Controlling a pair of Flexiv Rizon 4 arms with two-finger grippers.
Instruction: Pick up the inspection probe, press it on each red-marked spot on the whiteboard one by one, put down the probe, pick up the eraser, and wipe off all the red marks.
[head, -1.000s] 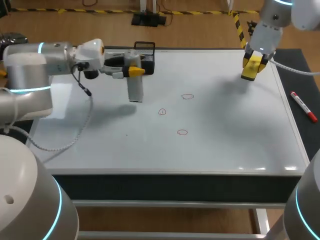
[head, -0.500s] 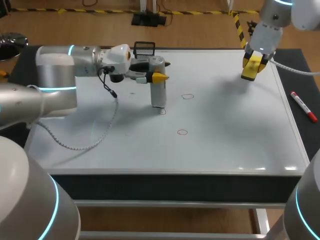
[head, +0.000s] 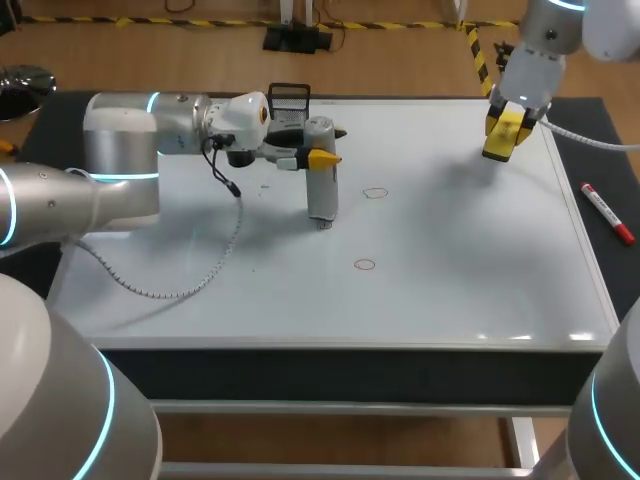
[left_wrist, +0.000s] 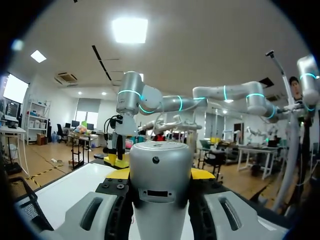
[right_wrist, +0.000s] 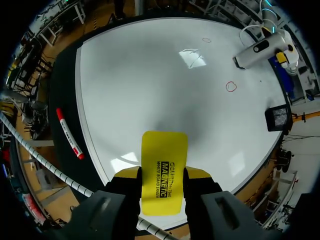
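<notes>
Head view, with the whiteboard's (head: 450, 290) centre taken as the dial. The left arm (head: 150, 130) is extended from 9 o'clock, and its jaws are clenched on the inspection probe (head: 320, 185), a grey cylinder held upright near the board's centre. The probe's lower end is set at a red mark (head: 325, 225), which is largely hidden beneath it; actual contact cannot be told. A second red ring (head: 375, 193) is seen at 2 o'clock from the probe's tip, and a third red ring (head: 364, 264) between 4 and 5 o'clock from it, both apart from the probe. The right arm (head: 545, 40) is held at 2 o'clock, over the board's far right corner, its jaws grasping the yellow eraser (head: 503, 135), which hangs clear of the surface. A red marker pen (head: 607, 213) lies at 3 o'clock on the dark desk (head: 600, 140), just beside the board's edge. A black basket (head: 289, 98) stands at 11 o'clock, at the board's far edge.
</notes>
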